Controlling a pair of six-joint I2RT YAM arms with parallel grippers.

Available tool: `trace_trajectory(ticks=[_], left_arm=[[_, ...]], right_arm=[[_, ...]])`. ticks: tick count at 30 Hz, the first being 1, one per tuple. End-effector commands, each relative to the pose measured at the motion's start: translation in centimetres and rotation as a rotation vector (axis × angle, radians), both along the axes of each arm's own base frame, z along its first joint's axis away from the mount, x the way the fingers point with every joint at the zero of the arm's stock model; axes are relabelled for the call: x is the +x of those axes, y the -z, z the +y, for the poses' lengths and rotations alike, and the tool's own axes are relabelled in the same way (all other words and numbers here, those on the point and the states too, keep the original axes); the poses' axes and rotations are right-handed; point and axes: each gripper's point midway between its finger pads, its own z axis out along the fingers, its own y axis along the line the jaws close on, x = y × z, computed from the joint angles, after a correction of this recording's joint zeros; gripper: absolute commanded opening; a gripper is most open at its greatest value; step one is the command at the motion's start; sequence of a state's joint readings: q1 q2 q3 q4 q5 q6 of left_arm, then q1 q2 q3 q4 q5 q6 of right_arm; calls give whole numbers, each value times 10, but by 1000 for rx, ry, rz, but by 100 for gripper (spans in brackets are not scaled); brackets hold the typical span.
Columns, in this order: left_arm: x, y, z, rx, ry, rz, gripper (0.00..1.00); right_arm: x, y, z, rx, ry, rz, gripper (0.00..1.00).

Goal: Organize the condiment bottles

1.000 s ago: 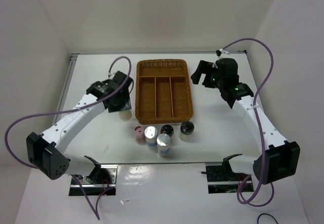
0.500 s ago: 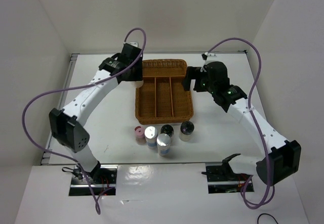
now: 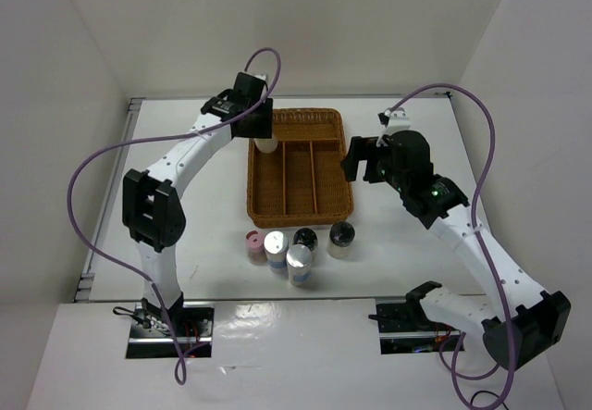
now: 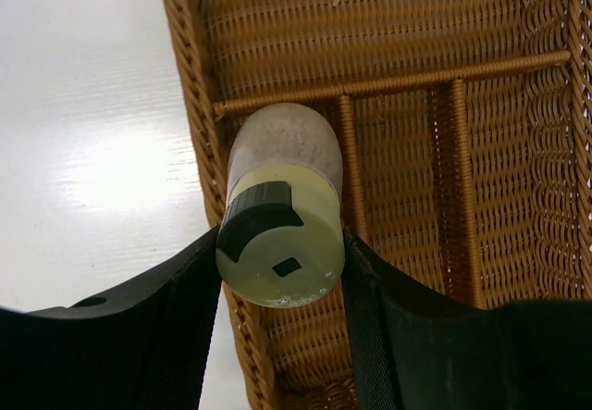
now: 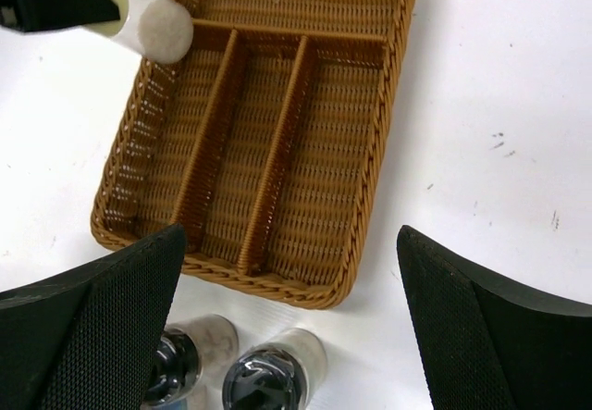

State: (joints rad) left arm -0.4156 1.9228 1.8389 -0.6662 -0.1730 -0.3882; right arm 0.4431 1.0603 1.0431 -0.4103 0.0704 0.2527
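My left gripper [image 3: 263, 136] is shut on the pale-yellow-capped bottle [image 4: 280, 208] and holds it above the back left corner of the wicker tray [image 3: 255, 208]; the bottle also shows in the top view [image 3: 266, 142] and the right wrist view [image 5: 148, 21]. Five bottles stand in front of the tray: pink cap [image 3: 252, 242], white cap [image 3: 276, 247], silver cap [image 3: 299, 264], and two black caps [image 3: 305, 241] [image 3: 341, 238]. The two black-capped ones show in the right wrist view [image 5: 273, 378] [image 5: 185, 366]. My right gripper [image 3: 367, 162] is open and empty, above the table right of the tray.
The tray [image 5: 388, 86] has a cross compartment at the back and three long compartments, all bare. White walls close in the table at the back and both sides.
My left arm carried the pale yellow bottle from left of the tray over to the tray's back left corner. My right gripper drifted slightly nearer.
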Motion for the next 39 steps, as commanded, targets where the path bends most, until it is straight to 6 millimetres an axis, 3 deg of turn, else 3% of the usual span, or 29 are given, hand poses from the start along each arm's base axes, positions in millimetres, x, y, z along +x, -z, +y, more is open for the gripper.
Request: trace_trajectory(ticks=[1,15,21,24,26,27,28,30,33,34,36,37,39], left_arm=[[18,-9,-16,-29,53,-57,38],[18,63,-9,52,31,77,39],[23,80,-8,85,20,118,60],[23,77,-4,104,5,117,79],[20,53,-3,86,4,75,95],[16,49,0,86,4,75,98],[9,27,2,71,3,43,100],[-7,14,4,64,6,41,100],[-49,-39,14,30,0,-7,100],[-66,-30,20,52,-9,22,100],[-90,-34,31,41,-29,40,100],[-111,-47,37,30,-27,32,100],[-143,-31,36,7,13,107,100]], right_arm=[[-8,11,-6,-24,13,17,99],[-10,39,-1,-37,11,143,99],[-3,47,4,-47,4,173,99],[0,48,10,-32,-9,183,99],[-1,51,13,-37,-18,191,99],[1,50,14,-33,-18,183,99],[1,50,14,-25,-14,186,99],[4,44,16,-17,-14,168,99],[9,41,15,-12,8,157,99],[9,41,15,-12,8,157,99],[11,38,16,-6,8,146,99],[12,36,17,-1,7,137,99],[13,34,20,-4,-6,123,99]])
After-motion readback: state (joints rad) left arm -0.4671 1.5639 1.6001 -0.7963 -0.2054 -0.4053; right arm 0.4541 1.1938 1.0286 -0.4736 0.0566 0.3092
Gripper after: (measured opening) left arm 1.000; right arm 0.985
